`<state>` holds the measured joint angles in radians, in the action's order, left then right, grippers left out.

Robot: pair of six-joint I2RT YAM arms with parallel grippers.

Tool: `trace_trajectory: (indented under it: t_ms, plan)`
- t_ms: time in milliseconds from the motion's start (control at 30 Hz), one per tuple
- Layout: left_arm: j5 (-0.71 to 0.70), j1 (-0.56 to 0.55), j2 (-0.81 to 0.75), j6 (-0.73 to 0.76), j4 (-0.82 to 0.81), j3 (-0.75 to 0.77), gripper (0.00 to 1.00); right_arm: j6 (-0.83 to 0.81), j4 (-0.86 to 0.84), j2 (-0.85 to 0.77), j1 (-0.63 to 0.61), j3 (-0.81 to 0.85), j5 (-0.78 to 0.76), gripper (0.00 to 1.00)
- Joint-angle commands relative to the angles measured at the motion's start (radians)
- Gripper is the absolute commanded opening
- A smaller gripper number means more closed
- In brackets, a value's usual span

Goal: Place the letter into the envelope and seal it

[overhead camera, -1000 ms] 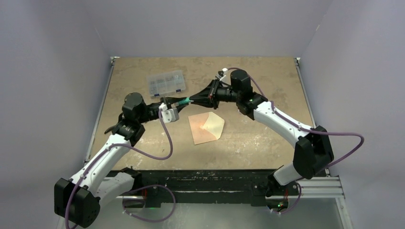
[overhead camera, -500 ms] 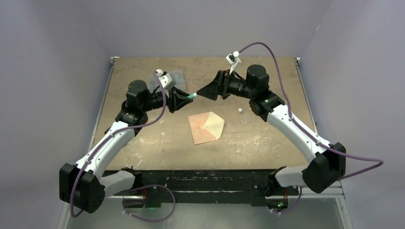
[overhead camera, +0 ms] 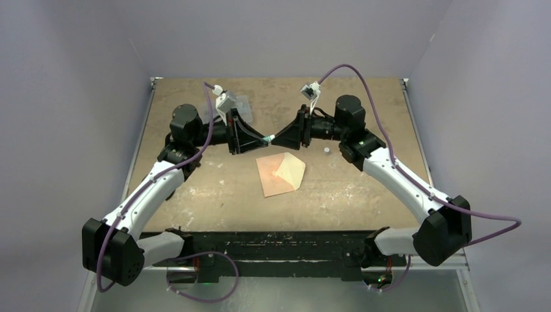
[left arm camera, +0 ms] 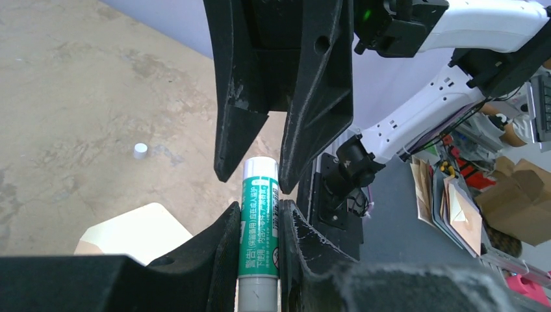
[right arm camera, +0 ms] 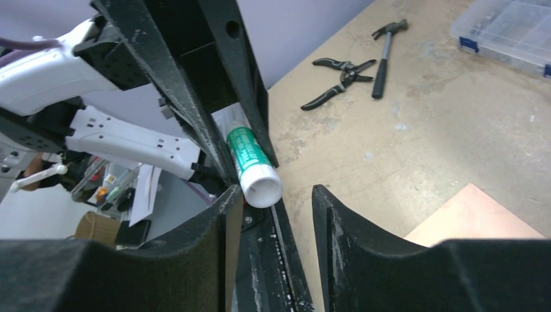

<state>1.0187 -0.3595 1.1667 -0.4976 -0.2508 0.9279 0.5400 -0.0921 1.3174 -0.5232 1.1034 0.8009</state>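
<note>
Envelope [overhead camera: 273,183] lies flat near the middle of the table [overhead camera: 364,195], below both grippers and apart from them. Its flap [overhead camera: 290,170] is open toward the right, pale cream face up. No separate letter shows in any view. Judged to be tucked inside, but cannot confirm.

Left gripper [left arm camera: 258,214] is raised above the table and clamped on the barrel of a green-labelled glue stick [left arm camera: 260,224], whose white end points at the other arm. Right gripper [right arm camera: 276,195] faces it nose to nose. Its jaws stand apart, astride that white end, with a clear gap on one side, so not gripping. A small white cap [overhead camera: 326,150] sits on the table just right of the envelope, probably from the stick.

Handling notes (judgement):
- Envelope: thin paper, very light and limp. Likely to slide or buckle under a sideways push.
- Flap is springy at its crease.
- Best hold is the flap's pointed tip or free edge, with the body pinned flat by the other fingers near the crease.
- Glue stick: rigid smooth plastic that could twist in the fingers, so hold mid-barrel.
- Press lightly when gluing. Heavy pressure would drag or wrinkle the paper.
</note>
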Motion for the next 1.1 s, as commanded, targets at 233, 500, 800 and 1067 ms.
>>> trace_trajectory:
  t_ms: [233, 500, 800, 1067]
  plan:
    - [0.125, 0.005, -0.002, -0.052, -0.096, 0.037, 0.0, 0.143, -0.211, 0.006, 0.002, -0.001, 0.104, 0.18]
    - [0.066, 0.005, -0.014, 0.022, -0.097, 0.012, 0.0, 0.25, -0.167, 0.034, 0.0, 0.034, 0.053, 0.0]
    - [-0.099, 0.004, -0.151, 0.377, -0.096, -0.079, 0.0, 0.452, -0.036, 0.074, 0.0, 0.074, -0.045, 0.59]
    - [-0.083, 0.004, -0.102, 0.569, -0.089, -0.074, 0.0, 0.494, -0.072, 0.092, -0.017, 0.082, -0.06, 0.65]
